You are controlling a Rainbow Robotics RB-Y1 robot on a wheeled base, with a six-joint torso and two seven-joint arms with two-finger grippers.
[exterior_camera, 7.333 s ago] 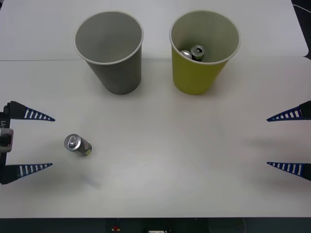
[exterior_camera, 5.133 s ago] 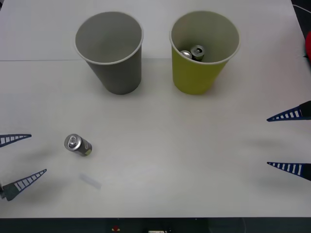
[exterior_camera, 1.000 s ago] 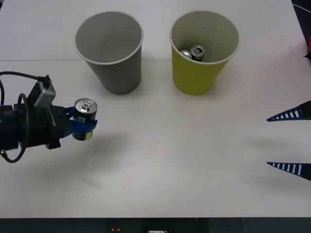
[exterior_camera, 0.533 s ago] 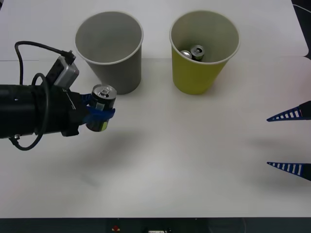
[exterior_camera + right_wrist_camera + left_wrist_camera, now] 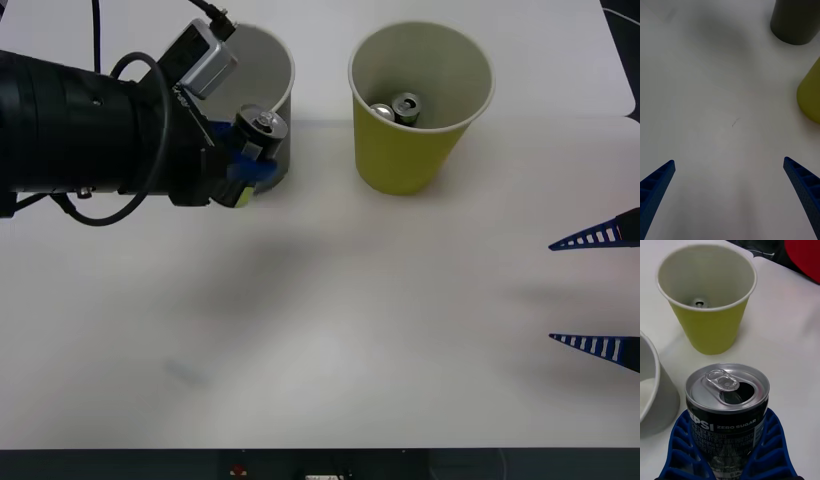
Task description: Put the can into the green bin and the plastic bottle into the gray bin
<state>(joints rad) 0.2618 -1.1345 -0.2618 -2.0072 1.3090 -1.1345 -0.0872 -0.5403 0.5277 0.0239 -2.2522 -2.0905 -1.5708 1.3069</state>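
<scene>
You are carrying the can [image 5: 262, 135] upright, clamped in your left pincer [image 5: 245, 160], just in front of the gray bin [image 5: 277, 70], with the green bin [image 5: 420, 95] lying toward three o'clock.

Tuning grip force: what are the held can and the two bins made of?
Can in left gripper: thin metal, likely aluminium, with shiny brushed pull-tab lid and printed wall. Green bin and gray bin: apparently matte paper, with pale rolled rims.
</scene>
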